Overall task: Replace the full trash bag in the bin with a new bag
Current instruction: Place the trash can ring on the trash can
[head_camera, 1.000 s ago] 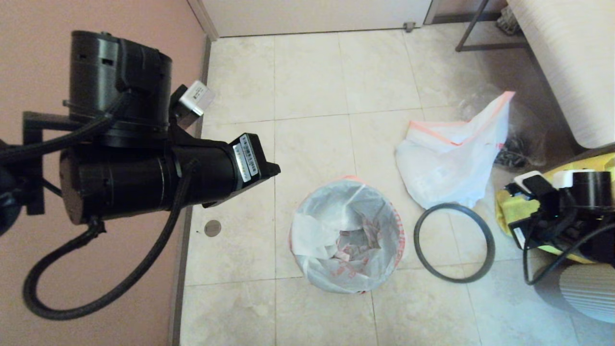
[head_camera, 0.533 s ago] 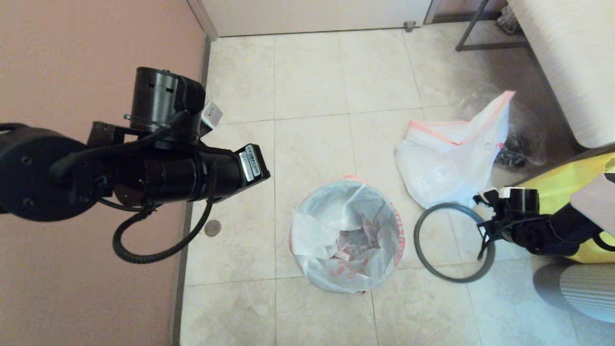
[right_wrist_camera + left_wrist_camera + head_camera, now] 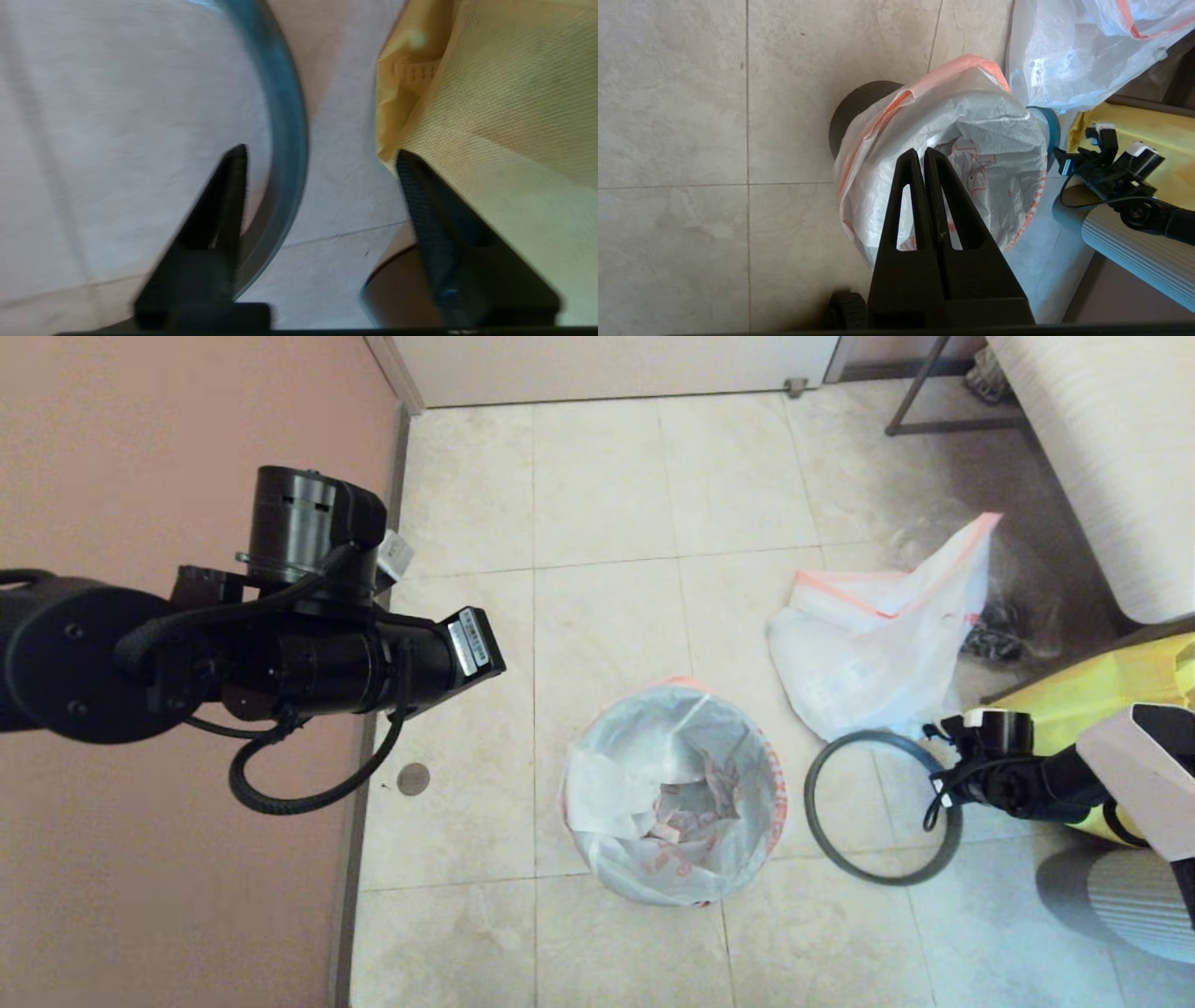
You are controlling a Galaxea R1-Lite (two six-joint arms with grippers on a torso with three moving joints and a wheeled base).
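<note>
The black bin [image 3: 850, 112] stands mid-floor, lined with the new bag [image 3: 672, 793], white with red print, its pink hem folded over the rim. The thin grey ring [image 3: 810, 803] lies flat on the tiles just right of the bin. Behind the ring slumps the full trash bag [image 3: 868, 653]. My right gripper [image 3: 321, 154] is open and low over the ring's right arc [image 3: 285, 116], which runs between the fingers close to one of them. My left gripper [image 3: 923, 151] is shut on nothing, hanging high to the left of the bin.
A large yellow bag [image 3: 1102, 700] lies right of the ring, close to my right arm. A clear bag with dark contents [image 3: 1004, 616] sits behind the full bag. A pink wall [image 3: 140, 896] runs along the left. A metal frame [image 3: 934, 425] stands far right.
My right arm swung left and down from the yellow bag to the ring's right edge, and its jaws opened. My left arm dropped lower and drew back slightly left.
</note>
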